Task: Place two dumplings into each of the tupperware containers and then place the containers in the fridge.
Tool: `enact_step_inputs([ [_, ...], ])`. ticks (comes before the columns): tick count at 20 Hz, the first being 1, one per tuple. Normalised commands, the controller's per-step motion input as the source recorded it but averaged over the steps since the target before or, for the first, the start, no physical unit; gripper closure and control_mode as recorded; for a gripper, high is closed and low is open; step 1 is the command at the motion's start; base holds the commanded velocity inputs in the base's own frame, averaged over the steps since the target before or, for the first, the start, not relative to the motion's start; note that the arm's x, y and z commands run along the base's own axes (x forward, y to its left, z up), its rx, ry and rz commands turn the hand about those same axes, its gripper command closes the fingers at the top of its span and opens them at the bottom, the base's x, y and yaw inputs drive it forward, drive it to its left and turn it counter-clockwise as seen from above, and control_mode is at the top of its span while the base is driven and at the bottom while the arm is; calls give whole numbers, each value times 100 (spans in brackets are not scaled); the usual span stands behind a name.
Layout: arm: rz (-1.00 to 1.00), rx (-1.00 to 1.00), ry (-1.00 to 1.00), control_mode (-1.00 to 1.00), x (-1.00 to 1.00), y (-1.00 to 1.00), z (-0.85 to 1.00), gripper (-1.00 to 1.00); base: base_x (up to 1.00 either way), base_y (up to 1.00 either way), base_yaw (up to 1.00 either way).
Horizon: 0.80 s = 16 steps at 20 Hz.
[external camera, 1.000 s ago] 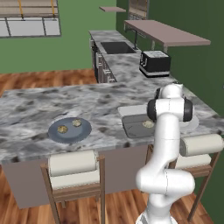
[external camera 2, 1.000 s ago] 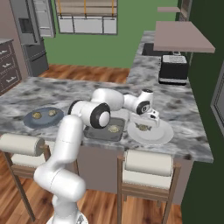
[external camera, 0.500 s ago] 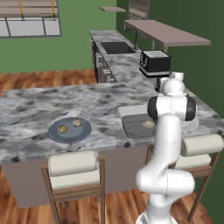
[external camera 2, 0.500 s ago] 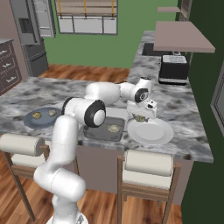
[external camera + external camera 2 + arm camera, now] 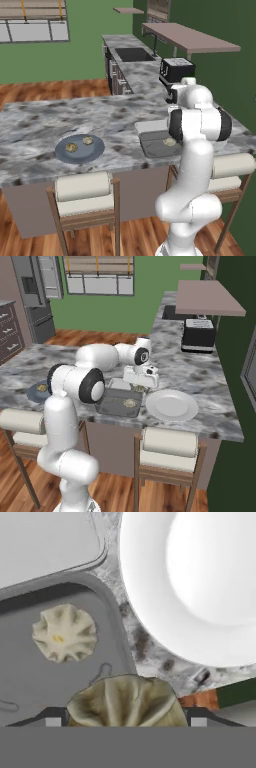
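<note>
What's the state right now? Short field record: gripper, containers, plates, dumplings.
gripper: holding a dumpling between its fingers, over the near container
near container: grey tub on the counter, one dumpling lying inside
far container: pale tub next to the near one, contents not visible
white plate: beside the near container, nothing on it
blue-grey plate: further along the counter, two dumplings on it
progress: second dumpling for the near container not yet released

Arm stretched forward, gripper holding a dumpling

The gripper [image 5: 139,387] pointed down off a bent elbow, wrist level, arm reaching out from the base. Its jaws stood wide, clamped either side of a dumpling [image 5: 127,702] sitting between the tips.
</note>
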Motion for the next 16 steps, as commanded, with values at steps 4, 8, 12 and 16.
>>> enact_step_inputs([
  [4,0,-9,10,-100,-6,100,-1,100,0,0,0],
  [8,0,-3,11,-100,1,100,-5,100,0,0,0],
  [12,5,0,14,-100,22,79,-13,100,0,0,0],
  [16,11,3,10,-100,42,42,-33,100,0,0,0],
])
